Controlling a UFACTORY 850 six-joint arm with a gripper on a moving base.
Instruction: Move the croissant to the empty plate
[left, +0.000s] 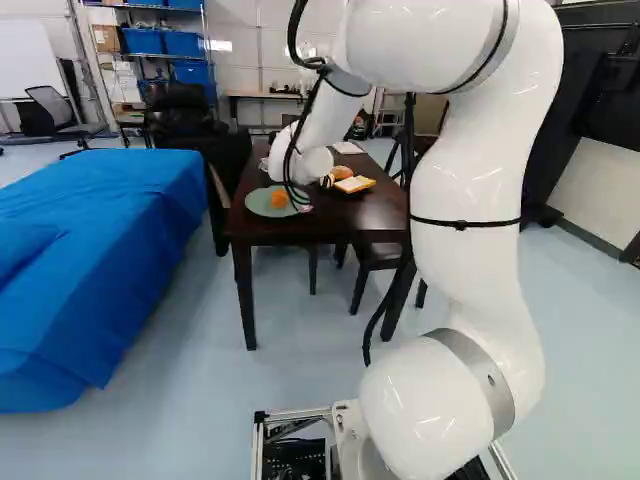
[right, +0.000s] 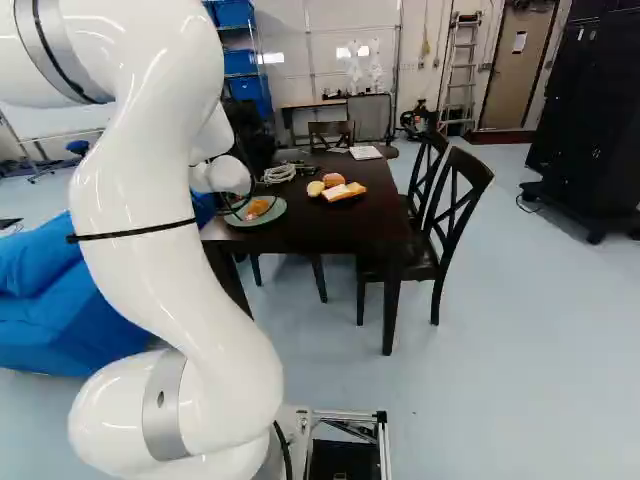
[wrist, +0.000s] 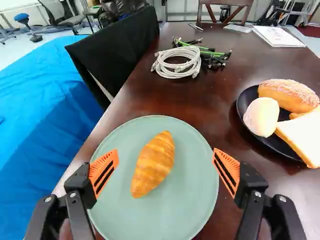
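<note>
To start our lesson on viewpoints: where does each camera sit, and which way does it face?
Left base: behind the arm, to its left, facing ahead, slightly down; arm right of middle.
Right base: behind, to its right, same direction; arm left of middle.
Wrist: looking along the open claw, which shows, over the croissant.
Base views share the table.

I can't read any text, label, number or sign from here. In my right base view, the sheet (right: 519, 42) on the door (right: 524, 85), between one and two o'clock, and the white papers (right: 366, 152), toward one, are too small to read.
</note>
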